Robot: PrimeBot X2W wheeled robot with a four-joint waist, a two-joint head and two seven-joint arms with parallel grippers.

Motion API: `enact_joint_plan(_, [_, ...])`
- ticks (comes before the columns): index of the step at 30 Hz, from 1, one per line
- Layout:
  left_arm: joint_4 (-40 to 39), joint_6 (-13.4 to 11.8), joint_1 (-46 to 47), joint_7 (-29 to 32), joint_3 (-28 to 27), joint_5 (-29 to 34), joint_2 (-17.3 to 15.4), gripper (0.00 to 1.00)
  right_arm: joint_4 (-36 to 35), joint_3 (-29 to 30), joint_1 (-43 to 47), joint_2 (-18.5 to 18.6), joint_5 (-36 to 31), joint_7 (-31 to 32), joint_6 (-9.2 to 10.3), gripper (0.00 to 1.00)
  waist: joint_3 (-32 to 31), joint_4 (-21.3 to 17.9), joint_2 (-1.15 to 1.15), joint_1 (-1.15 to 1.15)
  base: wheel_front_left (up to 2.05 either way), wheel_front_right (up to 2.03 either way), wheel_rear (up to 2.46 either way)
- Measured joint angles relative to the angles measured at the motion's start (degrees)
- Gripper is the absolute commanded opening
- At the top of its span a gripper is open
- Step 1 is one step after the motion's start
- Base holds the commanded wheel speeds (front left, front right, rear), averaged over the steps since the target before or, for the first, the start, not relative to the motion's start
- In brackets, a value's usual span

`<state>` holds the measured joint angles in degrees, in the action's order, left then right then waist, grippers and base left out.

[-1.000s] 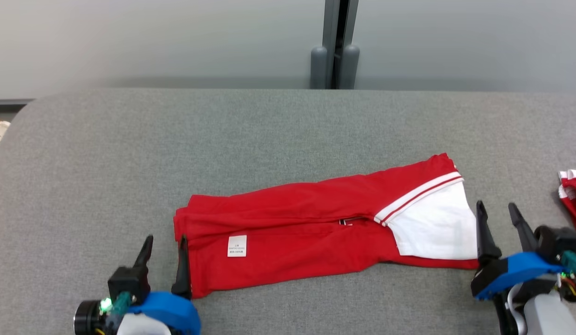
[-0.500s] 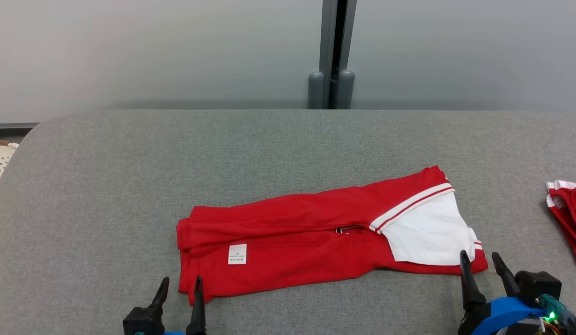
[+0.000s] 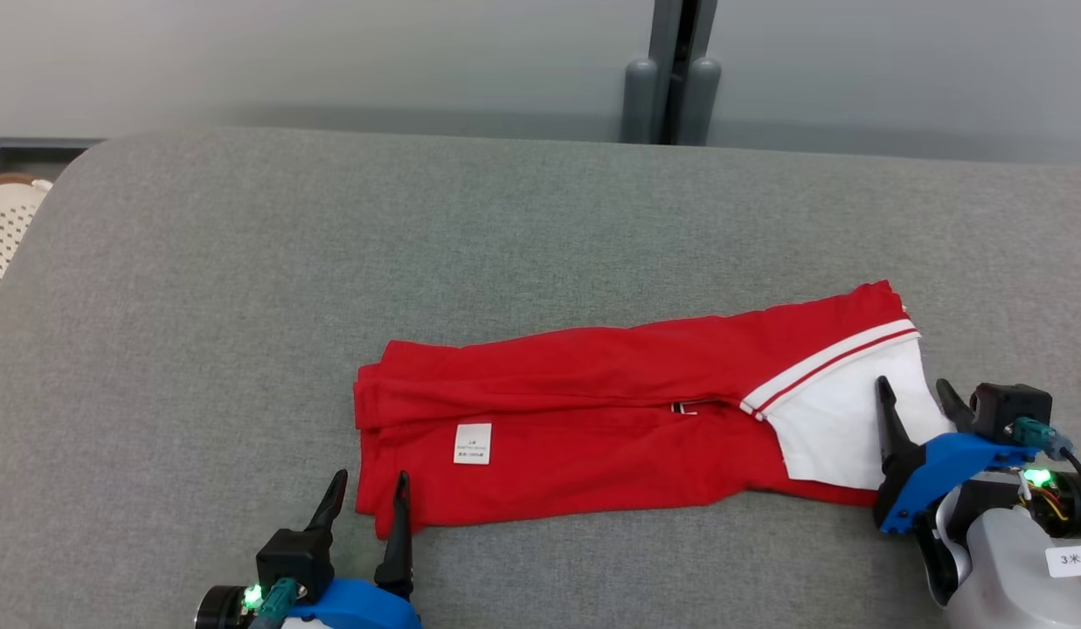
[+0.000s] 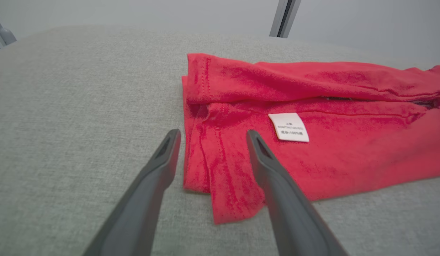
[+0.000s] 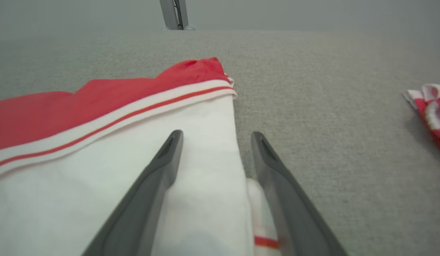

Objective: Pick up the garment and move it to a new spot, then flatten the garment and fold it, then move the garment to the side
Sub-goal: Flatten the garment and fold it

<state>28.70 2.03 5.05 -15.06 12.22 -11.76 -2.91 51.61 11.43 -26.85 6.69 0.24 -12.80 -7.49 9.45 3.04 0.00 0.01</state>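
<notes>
The garment (image 3: 592, 419) is red with a white, red-striped end. It lies folded into a long strip on the grey table (image 3: 505, 218), a white label facing up. My left gripper (image 3: 370, 479) is open at its near left corner. In the left wrist view, the left gripper (image 4: 213, 132) straddles the edge of the garment (image 4: 330, 160), one finger over the cloth and one over the table. My right gripper (image 3: 911, 384) is open at the white end. In the right wrist view, the right gripper (image 5: 217, 133) straddles the white edge of the garment (image 5: 99, 170).
Another red-and-white cloth (image 5: 431, 106) lies on the table further right. A white perforated basket (image 3: 7, 227) stands off the table's left edge. A grey post (image 3: 675, 79) rises behind the far edge.
The head view has shifted. Since half a second ago, both open grippers have come forward onto the garment's ends, the right one further over the white part. The garment lies as before.
</notes>
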Motion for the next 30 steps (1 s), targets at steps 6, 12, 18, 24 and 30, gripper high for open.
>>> enact_joint_plan(6, [0.3,-0.3,0.6,0.0,-0.4,0.2,0.0,1.00,7.7,2.4,-3.6,0.4,-0.9,1.4,-0.01,1.00,2.2,2.0,0.00,0.00,0.00,0.00,0.00])
enact_joint_plan(12, [0.4,-0.2,0.8,0.0,-1.6,0.7,0.0,1.00,12.2,4.1,-5.2,0.2,-0.3,0.3,-0.09,0.00,2.4,1.7,0.00,-0.01,0.00,0.00,0.00])
enact_joint_plan(18, [0.5,0.1,0.7,0.0,-1.4,0.5,0.0,1.00,12.6,7.1,-3.4,0.5,1.4,-2.3,-0.36,0.00,0.9,-0.7,0.00,-0.01,0.00,0.00,0.00])
enact_joint_plan(24, [0.5,0.0,-0.1,0.0,-1.1,0.2,0.1,1.00,3.2,10.5,2.8,2.7,1.9,-2.2,-0.05,0.00,-1.3,-3.4,0.00,-0.01,0.00,0.00,0.00])
enact_joint_plan(30, [0.7,0.1,-0.3,0.0,-0.8,0.2,0.0,1.00,-10.6,5.7,5.4,0.6,3.2,-2.2,0.00,0.00,-2.3,-4.9,0.00,-0.01,0.00,0.00,0.00])
